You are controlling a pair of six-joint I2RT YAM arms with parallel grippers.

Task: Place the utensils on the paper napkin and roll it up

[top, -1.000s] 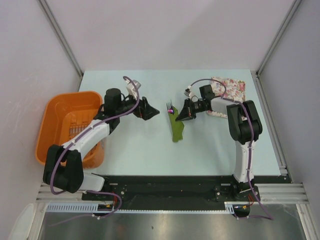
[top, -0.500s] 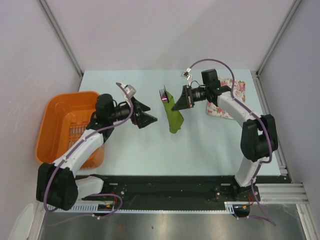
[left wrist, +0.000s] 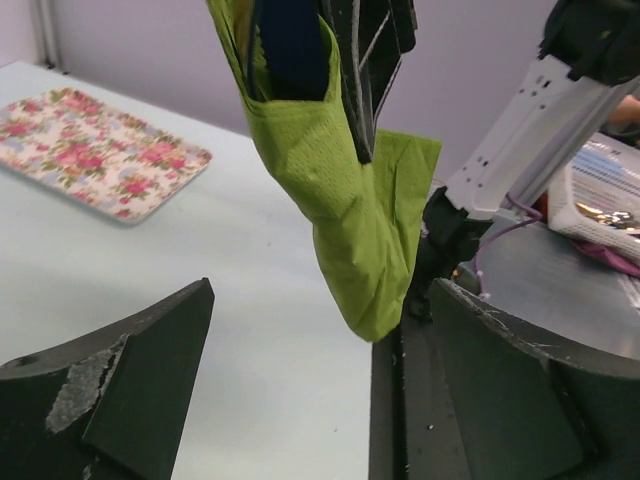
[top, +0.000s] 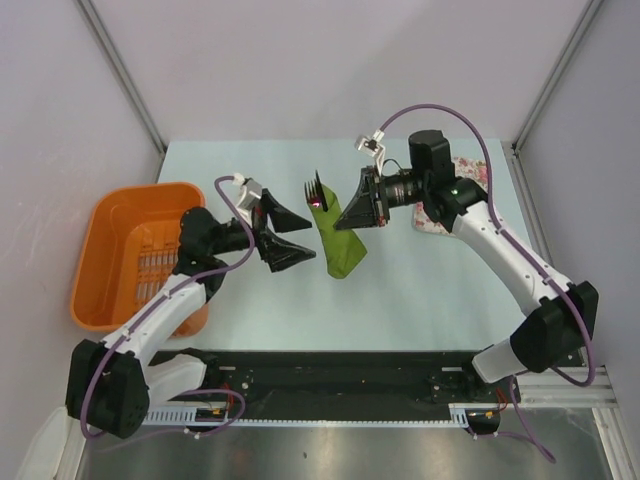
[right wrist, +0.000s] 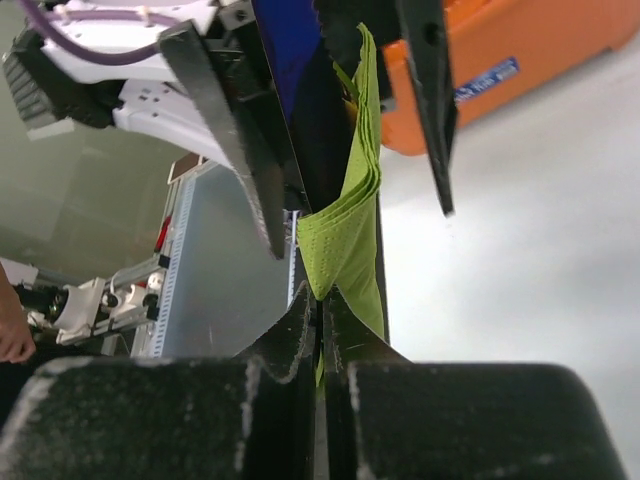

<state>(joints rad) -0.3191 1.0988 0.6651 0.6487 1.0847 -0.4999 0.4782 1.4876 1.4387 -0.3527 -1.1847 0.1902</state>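
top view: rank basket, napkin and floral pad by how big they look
1. basket, clearly largest.
2. napkin, held up nearer the camera.
3. floral pad, partly hidden by the right arm, so its rank against the napkin is unsure.

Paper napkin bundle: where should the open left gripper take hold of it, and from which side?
Grip the loose lower tail of the paper napkin, below the right gripper's pinch. It hangs free and tapers, while the utensils sit in the upper part. The left gripper should probably come in level from its own side, jaws straddling the tail.
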